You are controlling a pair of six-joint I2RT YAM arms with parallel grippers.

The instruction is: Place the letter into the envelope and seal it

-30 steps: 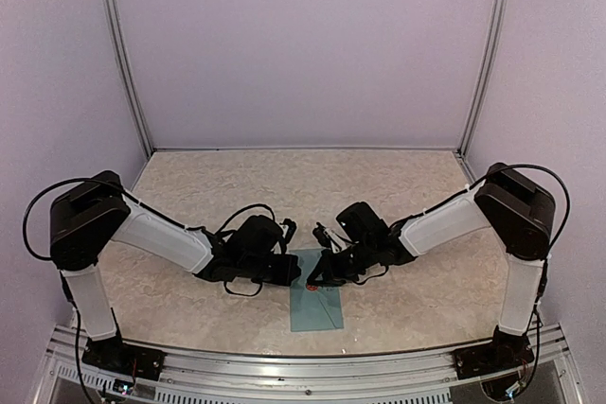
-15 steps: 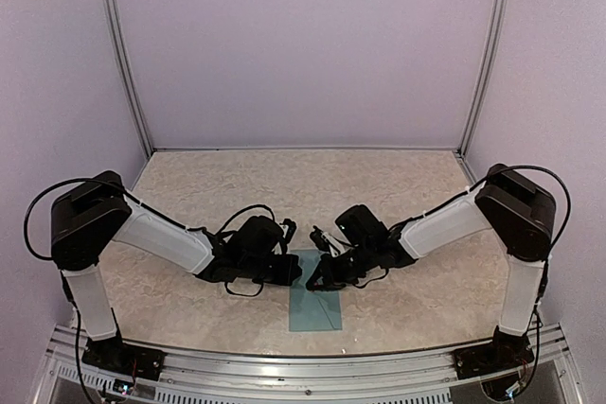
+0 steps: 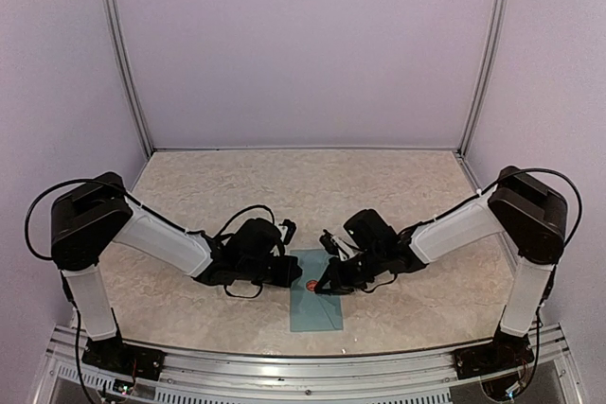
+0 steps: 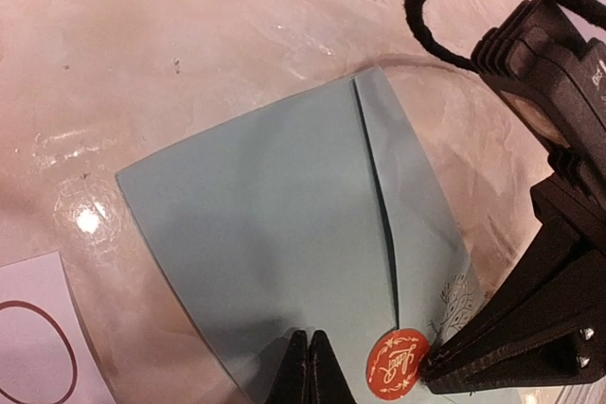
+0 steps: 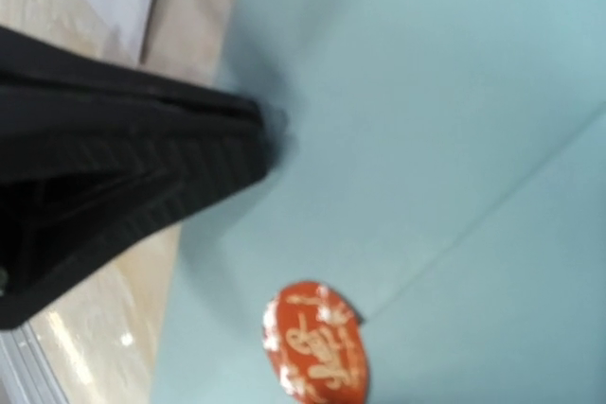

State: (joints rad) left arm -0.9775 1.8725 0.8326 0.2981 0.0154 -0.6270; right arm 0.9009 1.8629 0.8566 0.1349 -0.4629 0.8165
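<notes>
The teal envelope (image 3: 315, 305) lies flat and closed at the table's (image 3: 189, 186) 6 o'clock edge, between both grippers. A red seal sticker (image 4: 396, 364) already sits on it, so the sealing step appears nearly done. The left gripper (image 4: 306, 366), fingers pressed together, rests on the paper at the sticker's 9 o'clock. The right gripper (image 4: 492, 347) touches down at its 3 o'clock; its fingers are closed too. Next probably comes the opening of both grippers, which then lift away from the envelope. A white card (image 4: 33, 328) lies at 9 o'clock.
</notes>
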